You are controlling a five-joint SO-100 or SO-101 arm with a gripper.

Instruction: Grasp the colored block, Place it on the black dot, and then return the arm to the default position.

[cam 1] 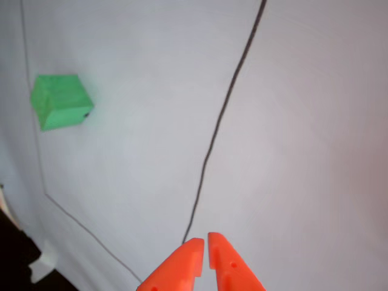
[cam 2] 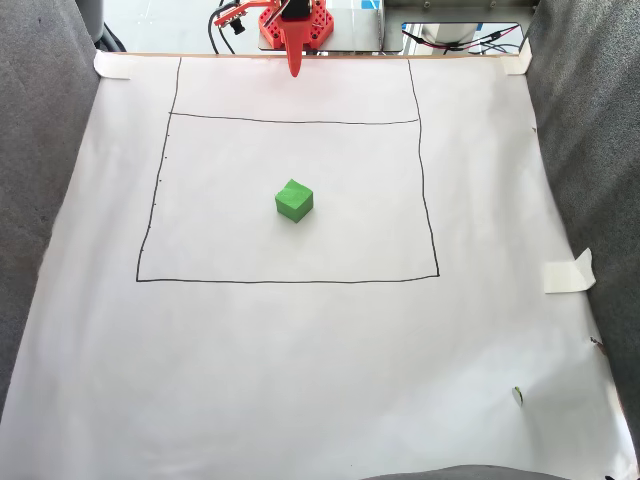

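**Cube sits alone, gripper parked far off**

In the other view the gripper comes in from the bottom edge, its 2 orange fingers drawn almost together with just a thin sliver of white between the tips. Nothing is pinched there; the tips hang over bare paper. A thin dark line runs up and away from just ahead of the left fingertip toward the top edge.

Well off from the fingers, up and to the left in this view, the cube rests on the paper, bright green, one corner turned toward the camera. At its lower right edge a small dark speck peeks out; whether that is the dot cannot be told. A second dark line passes just left of the cube.

In the fixed view the gripper points down over the top edge of the paper, outside the drawn frame. The cube stands inside that frame, near its middle, well apart from the fingertips and almost straight ahead of them. A piece of tape holds the sheet's right edge.
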